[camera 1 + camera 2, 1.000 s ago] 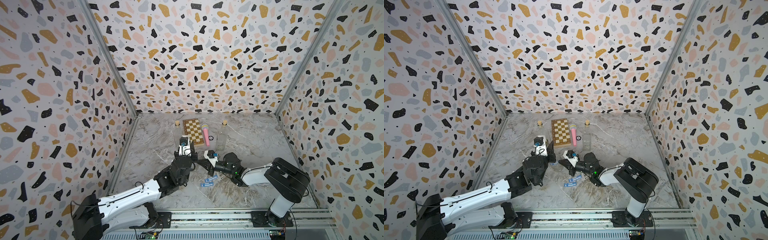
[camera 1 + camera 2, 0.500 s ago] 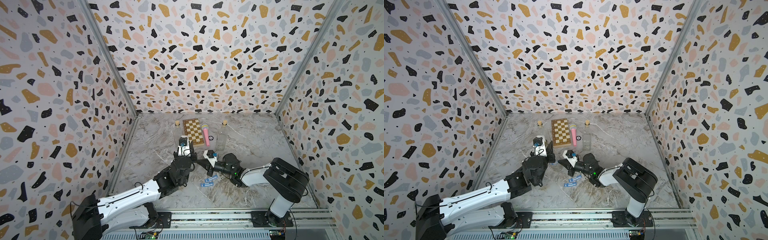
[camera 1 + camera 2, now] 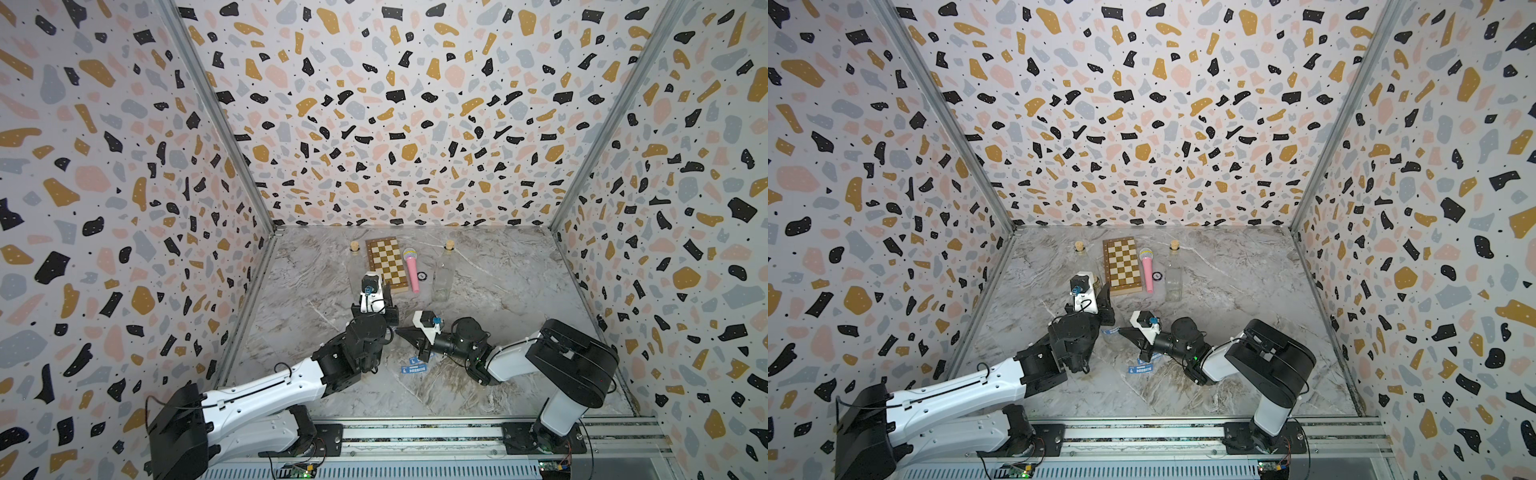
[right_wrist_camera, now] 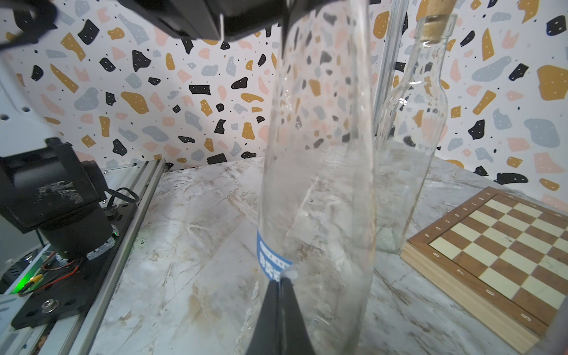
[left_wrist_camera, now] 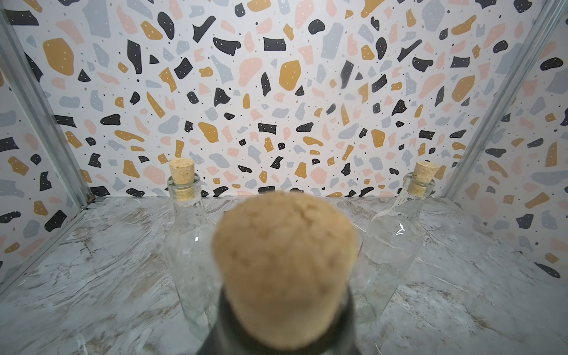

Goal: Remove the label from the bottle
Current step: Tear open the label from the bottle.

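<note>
Right hand (image 4: 282,281) pinching blue label (image 4: 270,258), smooth clear glass bottle (image 4: 319,138)

1. You have the chessboard (image 3: 386,264) lying flat on the marbled floor (image 3: 511,291) near the back wall. The pink microphone (image 3: 411,270) lies just beside its right edge, and a small dark disc (image 3: 422,275) lies beside that.
2. Two clear, corked bottles stand upright. The left bottle (image 3: 354,268) is beside the board and the right bottle (image 3: 443,278) is beyond the microphone.
3. The left gripper (image 3: 376,305) sits at the board's near corner. You cannot read its grip from here.
4. The right gripper (image 3: 400,331) lies low, its jaws closed to a point and aimed at the left arm's wrist. A third bottle (image 3: 392,326) shows only faintly between the two.
5. Two blue strips (image 3: 415,369) lie on the floor near the right gripper.
</note>
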